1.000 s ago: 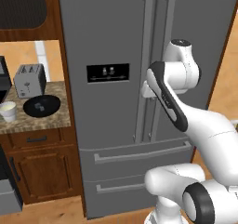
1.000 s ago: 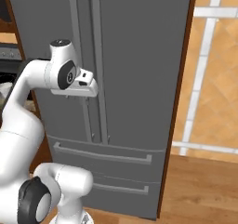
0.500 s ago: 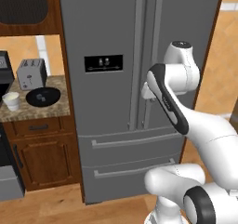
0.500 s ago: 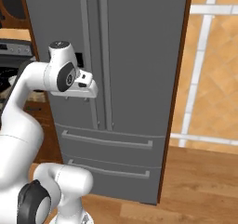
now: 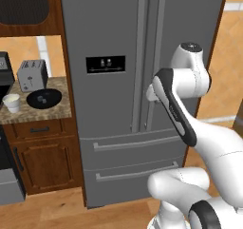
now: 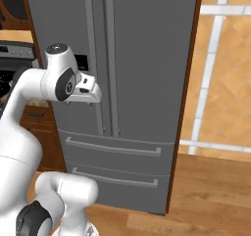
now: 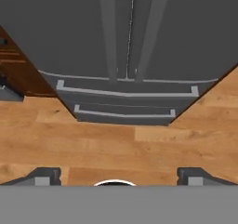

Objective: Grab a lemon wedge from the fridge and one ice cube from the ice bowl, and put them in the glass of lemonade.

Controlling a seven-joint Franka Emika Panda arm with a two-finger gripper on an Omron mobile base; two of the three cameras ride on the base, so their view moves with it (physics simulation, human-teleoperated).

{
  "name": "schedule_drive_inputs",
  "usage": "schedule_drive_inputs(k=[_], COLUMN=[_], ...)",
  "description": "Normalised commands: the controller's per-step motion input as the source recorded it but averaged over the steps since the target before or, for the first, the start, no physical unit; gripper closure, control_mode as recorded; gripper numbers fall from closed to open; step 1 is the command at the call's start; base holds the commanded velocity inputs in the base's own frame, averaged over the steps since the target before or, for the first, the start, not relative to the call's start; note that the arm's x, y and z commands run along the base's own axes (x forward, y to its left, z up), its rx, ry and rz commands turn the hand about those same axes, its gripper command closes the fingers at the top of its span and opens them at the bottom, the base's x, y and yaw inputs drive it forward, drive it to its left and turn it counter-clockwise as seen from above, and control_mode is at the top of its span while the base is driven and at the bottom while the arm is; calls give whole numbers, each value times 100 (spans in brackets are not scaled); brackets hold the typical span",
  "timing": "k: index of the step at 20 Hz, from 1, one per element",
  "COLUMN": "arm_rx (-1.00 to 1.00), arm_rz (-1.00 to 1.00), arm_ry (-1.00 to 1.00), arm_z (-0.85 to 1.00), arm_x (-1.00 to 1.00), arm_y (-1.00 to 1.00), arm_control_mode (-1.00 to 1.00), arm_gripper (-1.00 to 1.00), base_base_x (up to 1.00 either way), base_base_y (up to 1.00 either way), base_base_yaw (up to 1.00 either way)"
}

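We're facing the fridge [image 5: 118, 81], both doors shut: two long vertical handles [image 5: 139, 57] side by side, one black dispenser panel [image 5: 105, 64], two drawer fronts [image 7: 124, 94] below. Our gripper [image 7: 116, 175] hangs in front of it with nothing in it, two fingertips [image 7: 44, 175] spread wide apart. On the counter [image 5: 59, 110] to the left we count one black ice bowl [image 5: 43, 99], one pale glass of lemonade [image 5: 11, 102] just beside it, and one silver toaster [image 5: 32, 75] behind.
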Motion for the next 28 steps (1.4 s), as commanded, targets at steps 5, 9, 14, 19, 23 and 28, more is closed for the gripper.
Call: schedule_drive_inputs(k=[5,9,14,19,23,28], arm_rx=[0,0,0,0,0,0], arm_rz=[0,1,2,0,0,0], arm_ry=[-36,-43,-27,-3,0,0], arm_z=[59,23,0,-2,0,-1], arm_x=[77,100,100,87,62,72], arm_y=[0,29,31,0,0,0], arm_control_mode=[-100,-100,-100,-100,-100,-100], arm_gripper=[-100,-100,-100,-100,-100,-100], base_base_x=[0,0,0,0,0,0], base_base_y=[0,0,0,0,0,0], base_base_yaw=[0,0,0,0,0,0])
